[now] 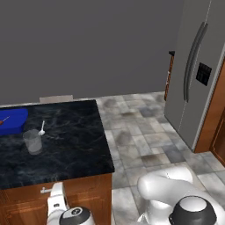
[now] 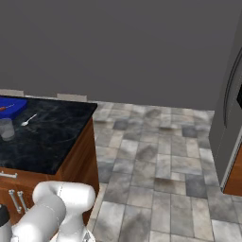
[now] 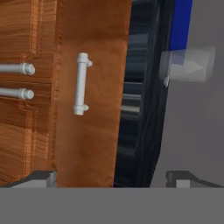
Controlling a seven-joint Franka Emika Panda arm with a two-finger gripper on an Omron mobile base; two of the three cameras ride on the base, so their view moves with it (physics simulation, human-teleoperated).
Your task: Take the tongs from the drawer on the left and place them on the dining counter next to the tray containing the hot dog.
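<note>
Gripper [image 3: 111,177]: the jaws are being held spread wide, nothing between them; its two dark tips are being seen at the bottom of the hand view, aimed at the drawer front.
Drawer [image 3: 94,109]: shut; its short silver bar handle [image 3: 81,83] is being framed off-centre between the fingertips, apart from them, not yet touched.
Tongs: not being seen; judged to be lying inside the shut drawer, so their long axis and heading cannot be told.
Dining counter [image 1: 74,145]: the black veined top is being viewed from both base cameras.
Tray [image 1: 12,121]: blue, sitting at the far left of the counter; the hot dog [image 1: 4,119] is lying in it.
Clutter: a clear glass [image 1: 33,141] is standing and a small white spoon [image 1: 42,128] is lying just beside the tray.
Risk: the handle is being approached off-centre, so the fingers may close beside the bar and slip.
Risk: the glass may be knocked over when the tongs are being set down near the tray.
</note>
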